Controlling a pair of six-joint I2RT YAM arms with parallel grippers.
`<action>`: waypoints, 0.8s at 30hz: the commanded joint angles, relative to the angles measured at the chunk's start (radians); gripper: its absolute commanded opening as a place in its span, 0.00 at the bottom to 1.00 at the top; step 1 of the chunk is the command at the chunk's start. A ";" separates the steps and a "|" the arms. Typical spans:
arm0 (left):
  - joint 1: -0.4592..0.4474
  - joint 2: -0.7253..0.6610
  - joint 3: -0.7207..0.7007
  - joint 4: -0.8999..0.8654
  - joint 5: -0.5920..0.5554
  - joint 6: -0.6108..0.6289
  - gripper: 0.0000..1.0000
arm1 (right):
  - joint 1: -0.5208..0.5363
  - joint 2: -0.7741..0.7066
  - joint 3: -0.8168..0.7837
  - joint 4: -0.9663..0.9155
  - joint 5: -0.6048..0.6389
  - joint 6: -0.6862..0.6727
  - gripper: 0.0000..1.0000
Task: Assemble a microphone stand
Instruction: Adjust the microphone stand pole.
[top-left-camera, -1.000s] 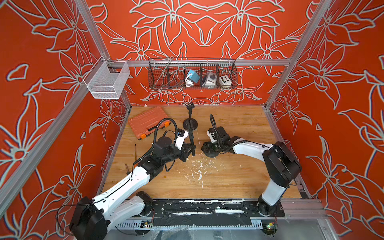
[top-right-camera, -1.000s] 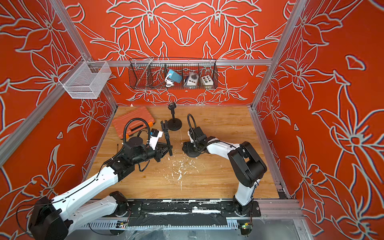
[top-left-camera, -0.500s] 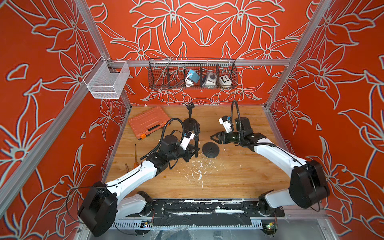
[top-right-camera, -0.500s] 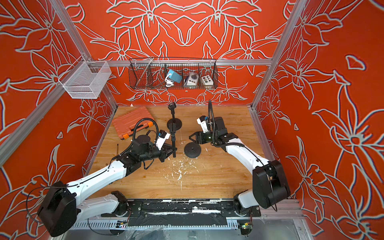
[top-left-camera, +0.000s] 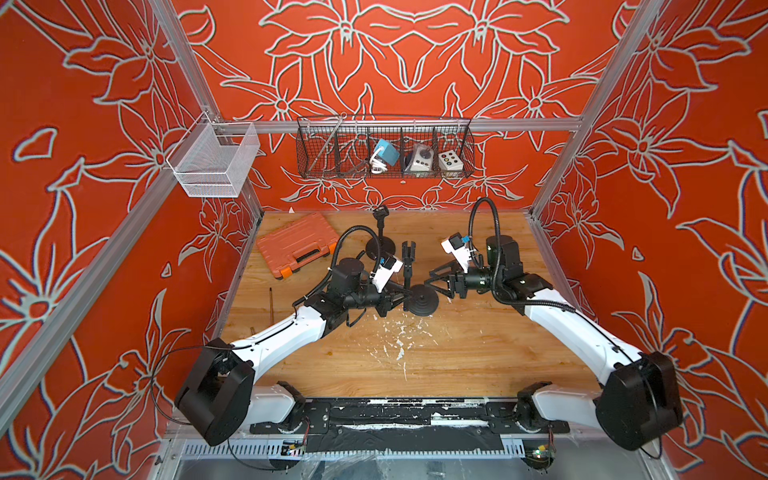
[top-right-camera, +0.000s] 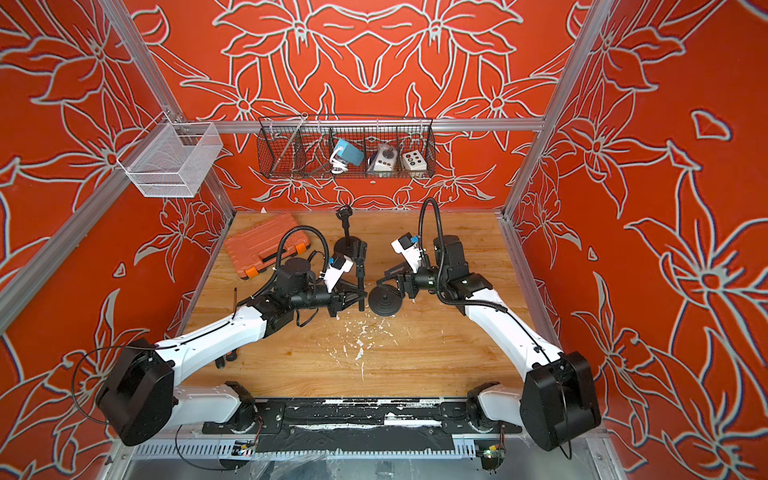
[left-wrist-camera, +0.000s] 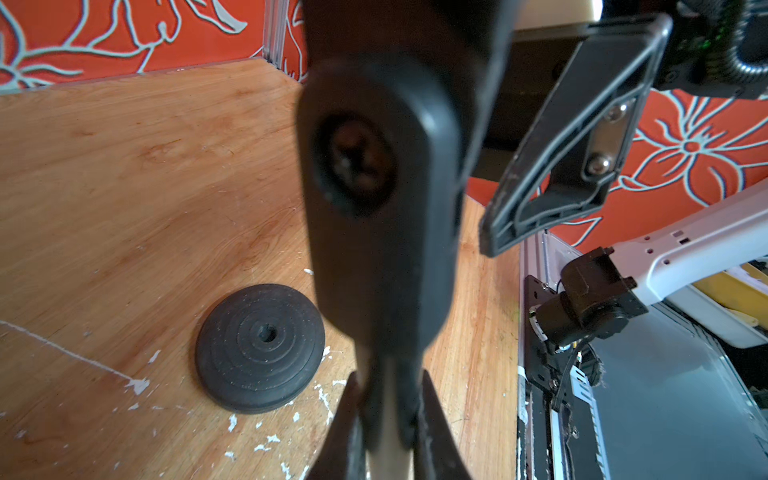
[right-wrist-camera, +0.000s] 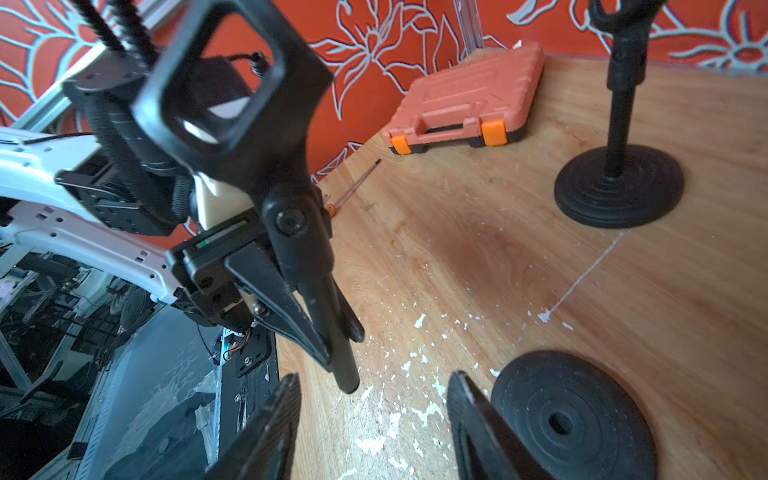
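Observation:
My left gripper (top-left-camera: 404, 296) is shut on the lower part of a black stand pole (top-left-camera: 407, 270), held upright with its mic clip (right-wrist-camera: 224, 83) on top. The pole's lower end (right-wrist-camera: 347, 380) hangs well above the wood floor, beside a loose round black base (top-left-camera: 423, 299) with a centre hole (left-wrist-camera: 267, 332). My right gripper (top-left-camera: 434, 283) is open, raised well above the floor on the base's other side, with nothing between the fingers (right-wrist-camera: 469, 415). In the left wrist view the pole (left-wrist-camera: 382, 249) fills the middle, with both fingers pressed against it.
An assembled stand (top-left-camera: 380, 239) is at the back centre, an orange tool case (top-left-camera: 297, 243) at the back left and a screwdriver (right-wrist-camera: 353, 189) by the left wall. A wire basket (top-left-camera: 384, 147) of small items hangs on the back wall. White flecks (top-left-camera: 399, 340) litter the floor.
My left gripper has carried the pole to the right, up next to the base. My right arm has swung out to the right side of the base and its jaws have narrowed.

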 joint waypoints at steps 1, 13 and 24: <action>-0.001 0.010 0.023 0.056 0.066 0.010 0.00 | -0.003 -0.001 -0.010 0.094 -0.070 0.013 0.58; -0.006 0.037 0.045 0.058 0.103 0.000 0.00 | 0.039 0.044 0.020 0.224 -0.147 0.089 0.57; -0.012 0.040 0.057 0.037 0.132 -0.003 0.00 | 0.083 0.077 0.058 0.226 -0.114 0.088 0.44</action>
